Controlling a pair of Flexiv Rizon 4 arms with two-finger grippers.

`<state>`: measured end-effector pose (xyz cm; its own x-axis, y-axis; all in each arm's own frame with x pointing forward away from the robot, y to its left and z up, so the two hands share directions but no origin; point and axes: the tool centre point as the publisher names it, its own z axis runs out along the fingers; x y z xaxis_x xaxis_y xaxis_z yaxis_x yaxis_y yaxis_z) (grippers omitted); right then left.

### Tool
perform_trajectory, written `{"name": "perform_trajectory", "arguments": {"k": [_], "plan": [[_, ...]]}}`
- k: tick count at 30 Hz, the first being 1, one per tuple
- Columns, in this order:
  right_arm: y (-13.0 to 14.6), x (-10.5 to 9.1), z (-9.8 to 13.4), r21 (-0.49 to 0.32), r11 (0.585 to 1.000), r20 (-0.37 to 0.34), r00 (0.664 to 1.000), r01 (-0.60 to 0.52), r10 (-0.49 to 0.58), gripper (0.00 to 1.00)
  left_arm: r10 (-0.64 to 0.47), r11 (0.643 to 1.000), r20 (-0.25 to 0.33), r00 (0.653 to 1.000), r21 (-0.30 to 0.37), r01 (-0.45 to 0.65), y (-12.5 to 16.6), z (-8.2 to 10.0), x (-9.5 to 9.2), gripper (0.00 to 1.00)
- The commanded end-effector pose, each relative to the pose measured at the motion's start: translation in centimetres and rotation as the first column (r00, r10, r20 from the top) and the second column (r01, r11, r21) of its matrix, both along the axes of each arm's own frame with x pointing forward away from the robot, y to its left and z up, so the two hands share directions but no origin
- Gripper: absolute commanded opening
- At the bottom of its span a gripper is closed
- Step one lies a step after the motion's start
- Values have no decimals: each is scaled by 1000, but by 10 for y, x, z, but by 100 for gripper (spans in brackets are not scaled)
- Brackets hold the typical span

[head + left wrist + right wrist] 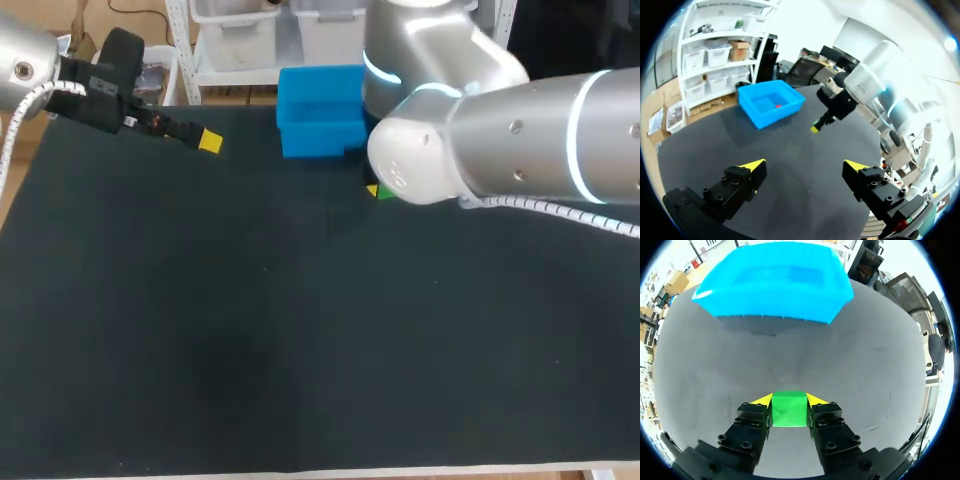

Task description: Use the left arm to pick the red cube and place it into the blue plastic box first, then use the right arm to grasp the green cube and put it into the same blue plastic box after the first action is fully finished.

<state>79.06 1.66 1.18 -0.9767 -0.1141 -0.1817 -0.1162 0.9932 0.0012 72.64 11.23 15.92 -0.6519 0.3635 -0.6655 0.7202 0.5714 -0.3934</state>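
Note:
The blue plastic box (pixel 318 110) stands at the table's far edge near the middle. In the left wrist view the red cube (pixel 777 106) lies inside the blue box (pixel 765 112). The green cube (pixel 788 409) hangs just above the black table a short way in front of the blue box (pixel 775 285), and my right gripper (pixel 788 401) is shut on it, a yellow tip pressed against each side. From the head camera only a sliver of the green cube (pixel 385 192) shows under my right arm. My left gripper (pixel 805 167) hangs open and empty over the table's far left (pixel 208 141).
The black table mat (pixel 300 330) spreads wide toward the near edge. My right arm's bulky wrist (pixel 430 160) stands just right of the box and hides its gripper from above. My right gripper (pixel 816 128) shows in the left wrist view, low at the mat.

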Motion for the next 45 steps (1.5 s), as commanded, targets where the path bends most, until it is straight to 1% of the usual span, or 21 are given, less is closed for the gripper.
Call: {"name": "perform_trajectory", "arguments": {"k": [1,5,11,16,25,29,35,45], "plan": [[-9,-4,17,6,1000,23,1000,-5,5,0,0,1000,5,1000,-6,0,1,-1,-1,100],[-15,2,35,10,1000,54,998,-19,19,0,0,1000,5,1000,-6,0,1,-1,-1,100],[-20,17,61,61,996,125,991,-60,52,0,0,1000,5,1000,-6,0,1,-1,-1,100],[-17,35,85,96,989,203,975,-113,91,0,0,1000,5,1000,-6,0,1,-1,-1,100],[-8,68,122,144,966,309,937,-216,164,0,0,1000,5,1000,-6,0,1,-1,-1,100],[-5,78,131,191,943,344,918,-272,196,0,0,1000,5,1000,-6,0,1,-1,-1,100],[-2,92,141,268,906,399,894,-327,205,0,0,1000,5,1000,-6,0,1,-1,-1,100],[7,120,152,313,847,469,845,-429,255,0,0,1000,5,1000,-6,0,1,-1,-1,100]]}}
